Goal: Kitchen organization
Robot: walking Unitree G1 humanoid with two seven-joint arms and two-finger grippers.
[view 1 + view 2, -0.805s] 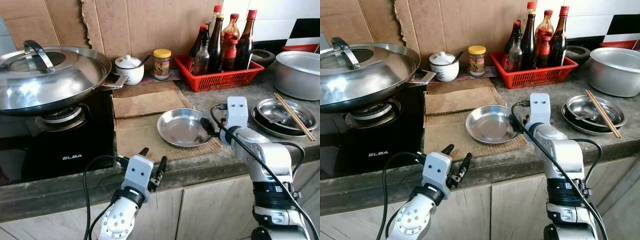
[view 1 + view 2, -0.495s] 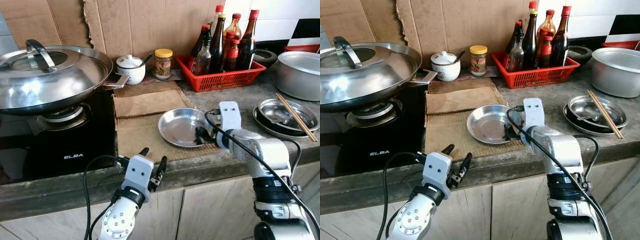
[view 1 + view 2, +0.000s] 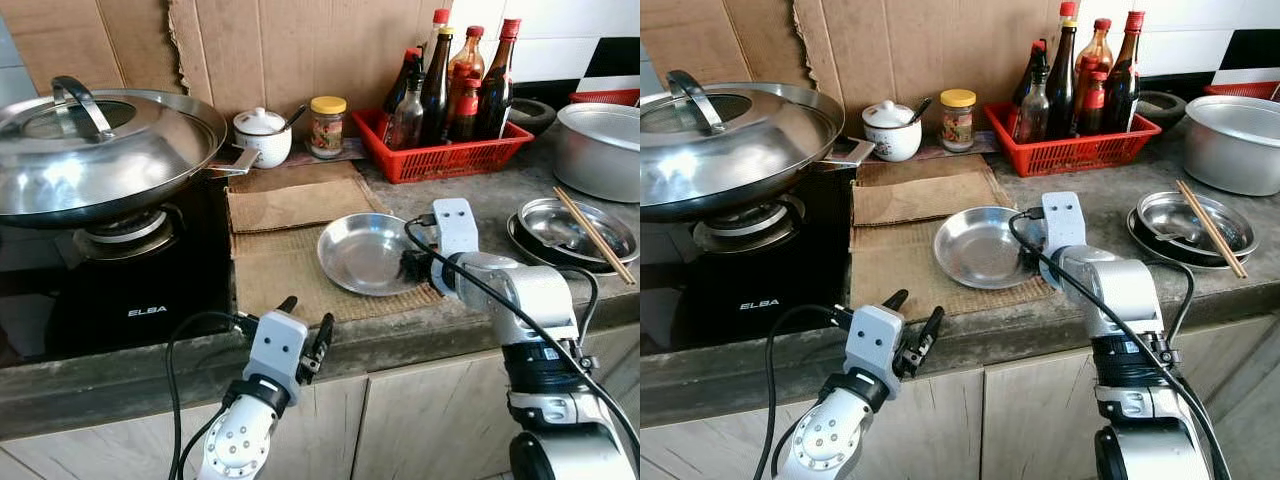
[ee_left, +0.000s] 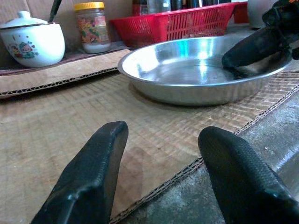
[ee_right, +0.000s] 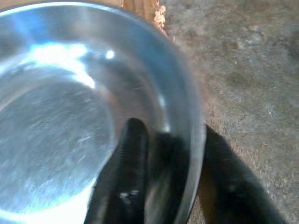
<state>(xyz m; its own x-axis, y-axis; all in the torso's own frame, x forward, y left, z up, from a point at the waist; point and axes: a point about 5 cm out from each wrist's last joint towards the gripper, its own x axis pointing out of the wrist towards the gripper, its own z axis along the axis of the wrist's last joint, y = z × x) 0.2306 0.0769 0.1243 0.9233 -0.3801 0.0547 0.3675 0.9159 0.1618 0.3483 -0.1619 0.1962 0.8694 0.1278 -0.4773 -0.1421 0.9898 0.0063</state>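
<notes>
A shallow steel plate (image 3: 362, 255) lies on a cardboard mat (image 3: 285, 275) in the middle of the counter. My right gripper (image 3: 413, 266) is at the plate's right rim, open. In the right wrist view one finger (image 5: 125, 182) is inside the plate and the other finger (image 5: 229, 186) is outside it, so they straddle the rim (image 5: 194, 140). My left gripper (image 3: 307, 314) hangs open at the counter's front edge, pointing at the mat and holding nothing. Its view looks across the mat at the plate (image 4: 187, 70).
A lidded wok (image 3: 100, 150) sits on the gas stove at left. At the back stand a white lidded pot (image 3: 262, 135), a jar (image 3: 323, 127) and a red basket (image 3: 470, 158) of bottles. Stacked steel dishes with chopsticks (image 3: 585, 232) and a large metal pot (image 3: 600, 145) are at right.
My right gripper has come down and drawn back from over the plate's right side, settling with its fingers on either side of the rim. The left arm has stayed put.
</notes>
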